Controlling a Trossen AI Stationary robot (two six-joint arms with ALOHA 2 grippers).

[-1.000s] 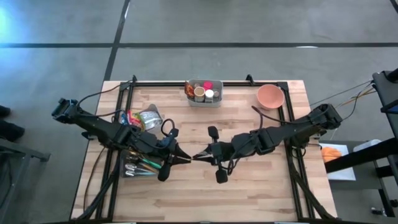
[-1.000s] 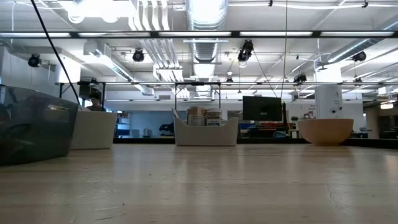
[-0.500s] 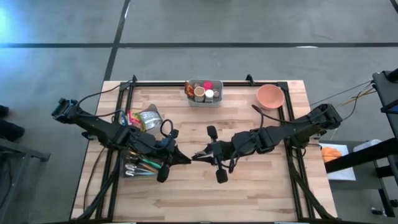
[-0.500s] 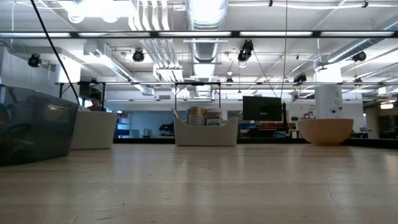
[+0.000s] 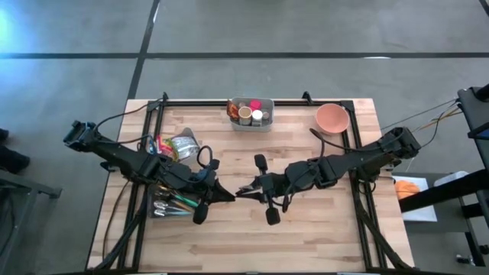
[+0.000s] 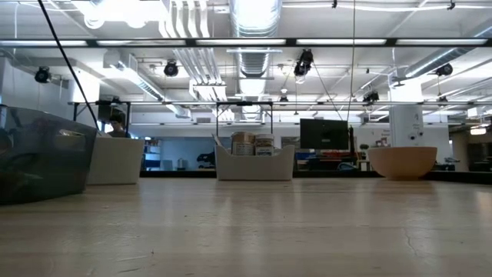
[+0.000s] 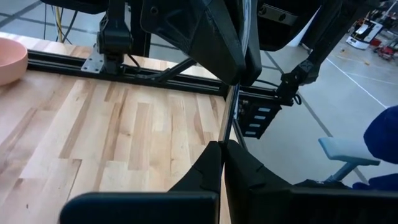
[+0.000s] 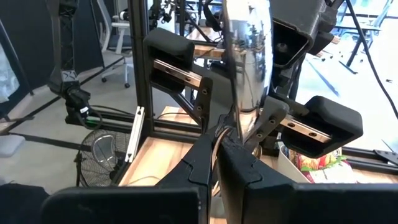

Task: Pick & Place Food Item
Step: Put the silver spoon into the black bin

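We find the left gripper (image 5: 229, 195) and right gripper (image 5: 243, 191) tip to tip at mid-bench (image 5: 321, 229), the jaws of each pressed together on opposite ends of a slim shiny utensil (image 8: 249, 56), probably a spoon. Its long axis lies along the line between the two arms. The food packets (image 5: 182, 143) lie in a bin behind the left gripper, beside that arm, so in our judgement the left arm is nearer them. The cans (image 5: 250, 113) and bowl (image 5: 332, 118) stand at the far edge.
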